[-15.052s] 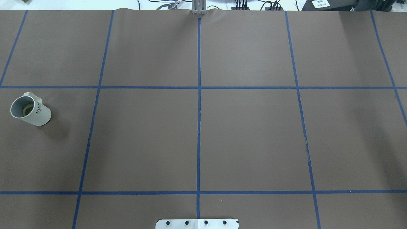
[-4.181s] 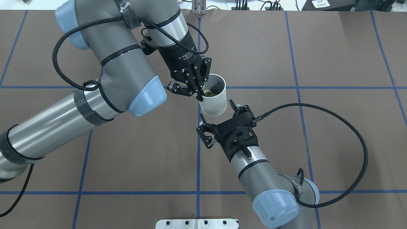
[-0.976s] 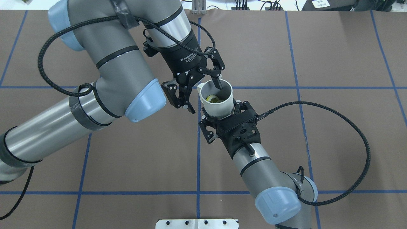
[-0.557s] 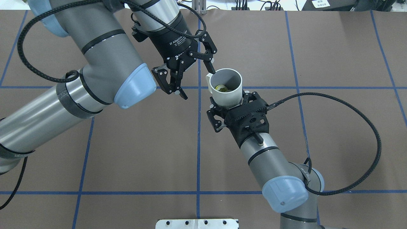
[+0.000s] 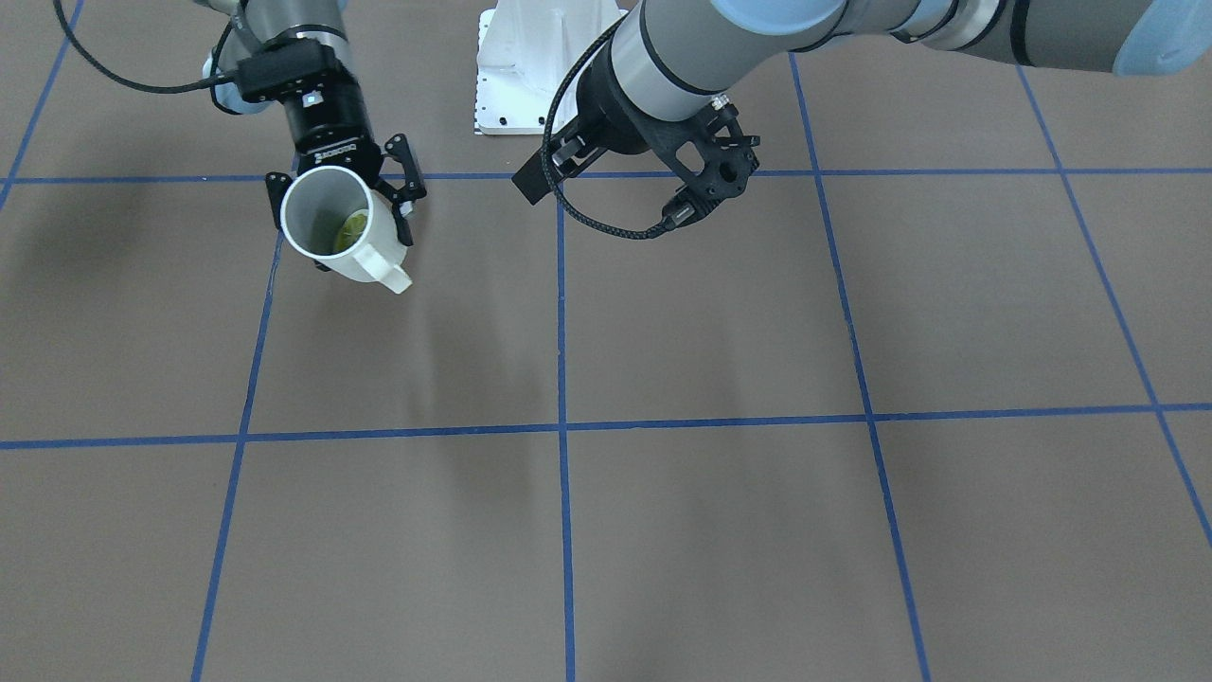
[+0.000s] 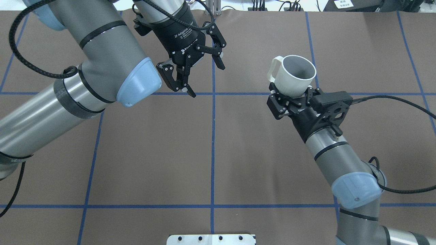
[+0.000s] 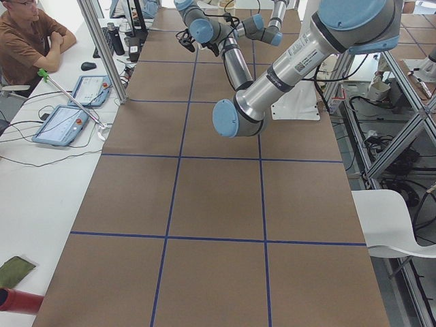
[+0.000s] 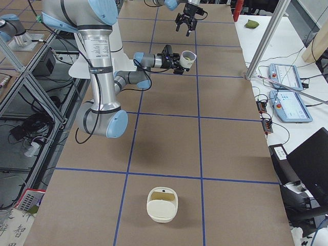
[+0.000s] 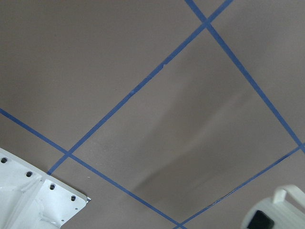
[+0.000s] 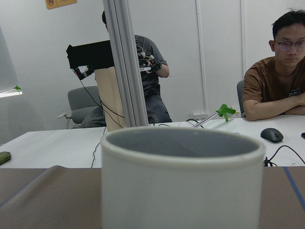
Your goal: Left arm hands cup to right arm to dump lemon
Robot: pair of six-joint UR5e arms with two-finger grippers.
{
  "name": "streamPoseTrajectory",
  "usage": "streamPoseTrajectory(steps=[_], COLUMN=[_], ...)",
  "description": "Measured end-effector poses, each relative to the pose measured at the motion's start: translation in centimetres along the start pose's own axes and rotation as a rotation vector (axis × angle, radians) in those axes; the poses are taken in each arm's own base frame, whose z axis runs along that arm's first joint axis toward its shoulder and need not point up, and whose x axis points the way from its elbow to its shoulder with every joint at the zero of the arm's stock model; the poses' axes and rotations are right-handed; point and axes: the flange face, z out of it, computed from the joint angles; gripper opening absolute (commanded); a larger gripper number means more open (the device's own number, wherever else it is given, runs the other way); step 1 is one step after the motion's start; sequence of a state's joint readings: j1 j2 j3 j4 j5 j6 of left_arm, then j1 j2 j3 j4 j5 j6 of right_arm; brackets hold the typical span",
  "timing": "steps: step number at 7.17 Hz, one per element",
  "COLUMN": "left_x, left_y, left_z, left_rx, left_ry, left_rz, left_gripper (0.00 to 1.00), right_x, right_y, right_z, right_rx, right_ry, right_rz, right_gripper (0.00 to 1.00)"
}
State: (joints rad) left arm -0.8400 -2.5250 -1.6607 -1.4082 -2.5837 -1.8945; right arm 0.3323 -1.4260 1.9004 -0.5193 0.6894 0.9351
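A white basket (image 8: 162, 204) sits on the brown table (image 6: 153, 153) near its end on the robot's right, well apart from both arms. A white base plate (image 6: 211, 239) lies at the robot's edge. The left gripper (image 6: 207, 81) hangs with its fingers spread around nothing, well apart from the cup (image 6: 294, 75). The right gripper (image 6: 292, 98) pinches the cup's lower body from both sides, above the table, mouth up and tilted, handle toward the left gripper. The lemon (image 5: 352, 227) lies inside.

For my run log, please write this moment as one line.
left gripper: open, empty | right gripper: shut on white handled mug | yellow-green lemon slice: inside mug | dump: not yet
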Motion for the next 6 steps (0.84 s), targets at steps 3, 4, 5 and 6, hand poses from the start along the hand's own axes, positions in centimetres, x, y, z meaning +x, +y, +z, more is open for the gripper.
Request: streamPoseTrajectory(steps=[3, 4, 5, 6], left_x=[0.0, 0.0, -0.1, -0.1], left_y=[-0.2, -0.4, -0.5, -0.6], left_z=[0.2, 0.3, 0.3, 0.4], left_rx=[0.002, 0.003, 0.004, 0.003], left_ry=[-0.003, -0.005, -0.007, -0.009], left_rz=[-0.006, -0.009, -0.012, -0.014], left_gripper=[1.00, 1.00, 1.00, 1.00], right_x=[9.5, 13.1, 16.3, 19.5], right_y=[-0.8, -0.4, -0.4, -0.4], right_z=[-1.3, -2.2, -3.0, -4.1], right_rx=[0.005, -0.008, -0.009, 0.009], right_ry=[0.101, 0.150, 0.185, 0.191], right_rz=[-0.027, -0.039, -0.045, -0.011], right_gripper=[0.17, 0.02, 0.00, 0.00])
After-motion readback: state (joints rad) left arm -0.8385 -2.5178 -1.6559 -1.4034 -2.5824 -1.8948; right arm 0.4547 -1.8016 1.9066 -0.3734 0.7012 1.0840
